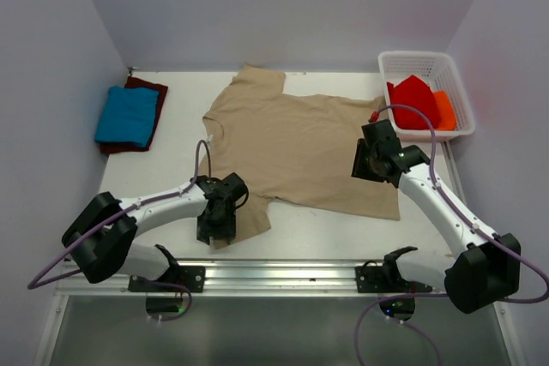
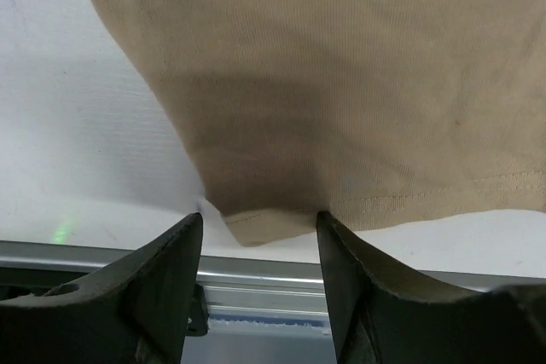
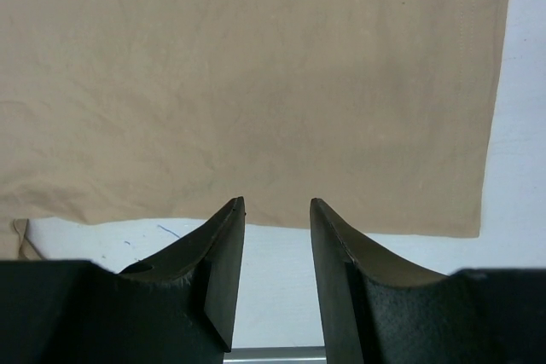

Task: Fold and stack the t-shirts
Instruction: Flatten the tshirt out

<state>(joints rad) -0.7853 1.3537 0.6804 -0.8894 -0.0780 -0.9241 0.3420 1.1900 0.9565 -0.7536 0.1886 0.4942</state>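
Rail (image 1: 283,270) of bare metal runs along the bottom of the top view, with the white table (image 1: 326,229) just above it. Low and left of centre we see the left gripper (image 1: 216,222), its jaws apart around a sleeve corner of the tan t-shirt (image 1: 300,147), clamping nothing. Right of centre the right gripper (image 1: 369,160) hangs released over that shirt's right edge. The shirt lies spread flat mid-frame. At upper left the blue t-shirt (image 1: 127,115) sits folded on the maroon t-shirt (image 1: 159,93). At upper right a white basket (image 1: 420,57) holds a red cloth (image 1: 412,99) and an orange cloth (image 1: 444,111)
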